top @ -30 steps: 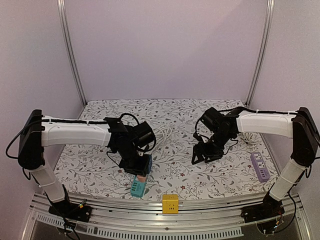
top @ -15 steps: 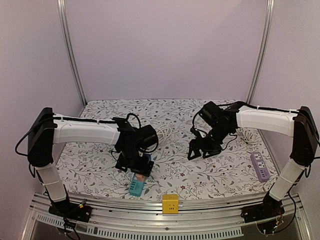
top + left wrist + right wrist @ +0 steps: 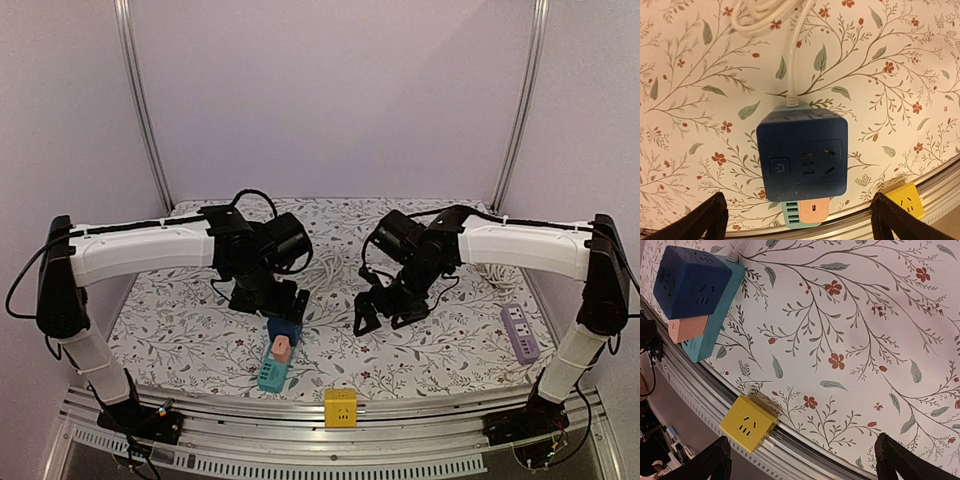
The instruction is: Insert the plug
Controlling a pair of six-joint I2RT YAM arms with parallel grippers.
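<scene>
The plug is a dark blue cube point(image 3: 802, 155) with a power button and sockets on its top face. It stands on the teal power strip point(image 3: 792, 218), beside a pink plug point(image 3: 818, 209). My left gripper point(image 3: 799, 197) hangs above the cube, open, its fingers point(image 3: 707, 220) wide on either side and touching nothing. From above, the blue cube point(image 3: 286, 331) sits just in front of the left gripper point(image 3: 268, 300). My right gripper point(image 3: 385, 312) is open over bare cloth right of centre, holding nothing. In the right wrist view the blue cube point(image 3: 690, 282) and the teal strip point(image 3: 716, 322) lie far left of the right gripper point(image 3: 805, 445).
The strip's white cable point(image 3: 790, 55) runs back to a coil point(image 3: 322, 268). A yellow cube socket point(image 3: 340, 408) sits on the front rail, also seen as the yellow cube point(image 3: 749, 422). A purple power strip point(image 3: 520, 332) lies at the right edge. The metal rail point(image 3: 200, 410) bounds the front.
The left gripper opened, let go of the blue cube and drew back and up from it. The right gripper opened wider and moved left toward the middle.
</scene>
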